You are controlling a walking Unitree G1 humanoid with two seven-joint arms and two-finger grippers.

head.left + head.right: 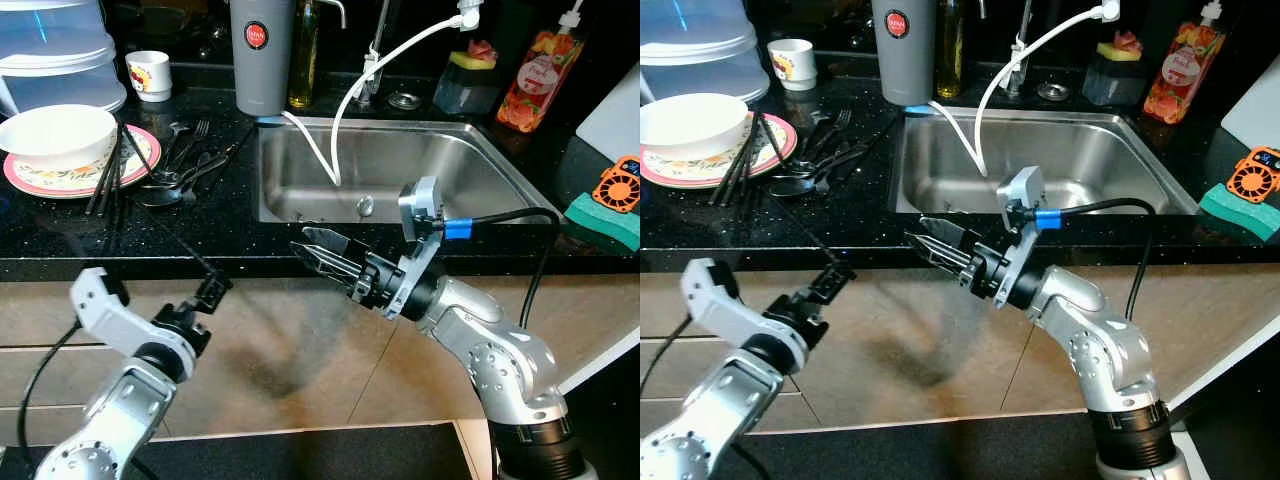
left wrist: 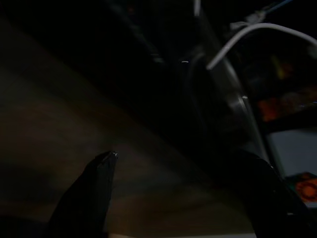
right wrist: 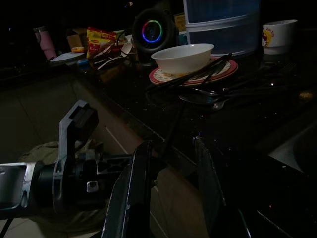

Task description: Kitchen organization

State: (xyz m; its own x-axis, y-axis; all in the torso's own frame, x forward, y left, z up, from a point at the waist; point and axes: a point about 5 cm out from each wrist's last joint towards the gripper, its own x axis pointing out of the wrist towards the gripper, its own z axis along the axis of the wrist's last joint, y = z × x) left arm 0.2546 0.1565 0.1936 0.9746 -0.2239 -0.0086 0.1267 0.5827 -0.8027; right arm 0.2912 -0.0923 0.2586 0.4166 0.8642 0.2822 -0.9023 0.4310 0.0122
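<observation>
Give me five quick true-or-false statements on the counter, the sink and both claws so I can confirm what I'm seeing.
1. The white ceramic bowl sits on the floral-rimmed pink plate. True.
2. The stainless steel sink is full of dishes. False: no dishes show in it; a white hose hangs into the basin.
3. The right claw is in front of the black stone counter edge, below the sink, with open fingers. True.
4. The left claw grips a fork. False: it holds nothing and is below the counter edge.
5. The black chopsticks lie in the sink. False: they lean on the plate.
</observation>
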